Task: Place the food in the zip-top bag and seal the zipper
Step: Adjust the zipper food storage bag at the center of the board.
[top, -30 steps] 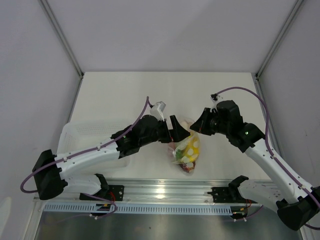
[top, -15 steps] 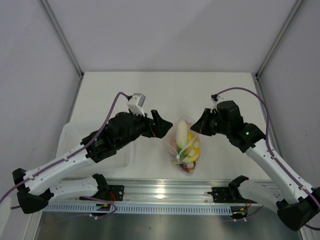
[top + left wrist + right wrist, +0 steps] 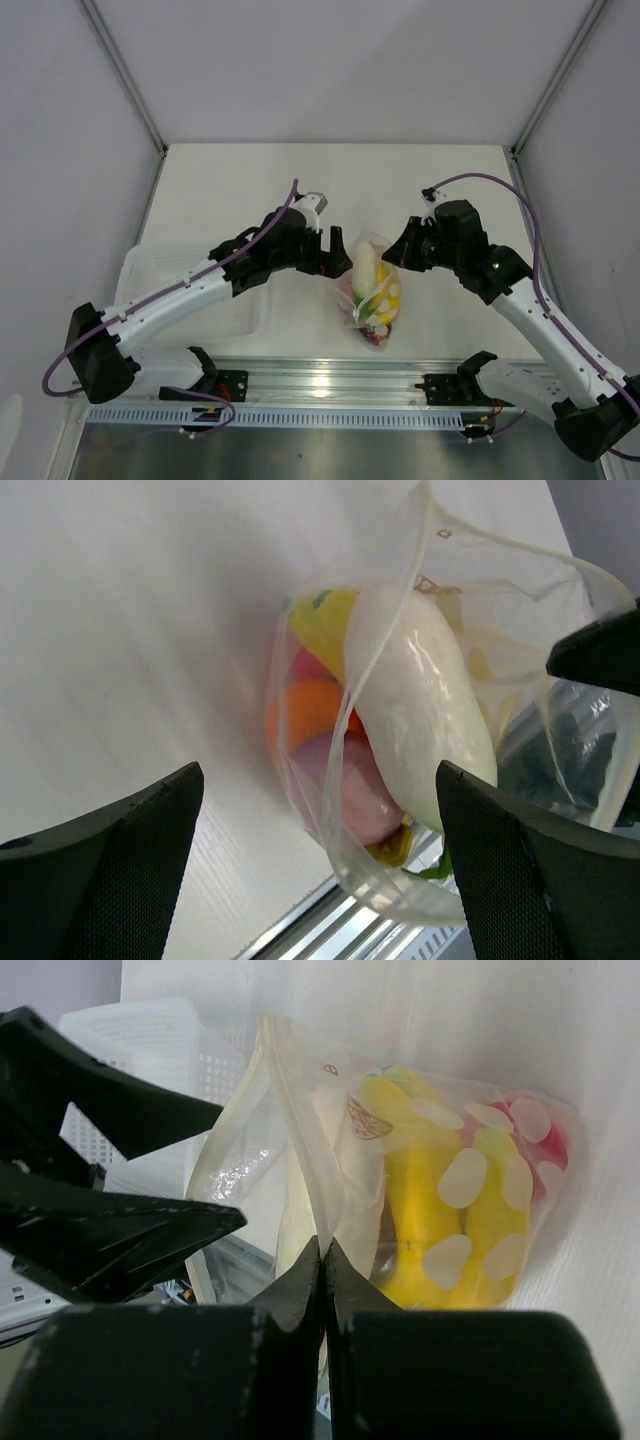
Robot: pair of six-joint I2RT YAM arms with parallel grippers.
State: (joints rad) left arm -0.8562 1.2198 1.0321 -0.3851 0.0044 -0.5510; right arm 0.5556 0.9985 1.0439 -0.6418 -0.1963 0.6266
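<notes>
The clear zip-top bag [image 3: 372,292] lies on the white table with its mouth toward the back. It holds the yellow banana [image 3: 440,1222], the red apple [image 3: 552,1146], the orange one [image 3: 312,706], the dark red-purple one [image 3: 345,792] and the white radish [image 3: 425,710], which lies at the mouth. My right gripper [image 3: 402,250] is shut on the bag's mouth edge, and the pinch shows in the right wrist view [image 3: 322,1258]. My left gripper [image 3: 338,256] is open and empty just left of the bag, with its jaws wide apart in the left wrist view [image 3: 318,772].
The translucent white tray [image 3: 160,268] sits at the left under my left arm, and it also shows in the right wrist view [image 3: 150,1070]. The metal rail [image 3: 320,380] runs along the near table edge, close to the bag's bottom.
My left gripper was at the bag's mouth, pulled back to the left leaving the white radish in the bag, and has now edged back toward the bag. My right gripper has stayed put.
</notes>
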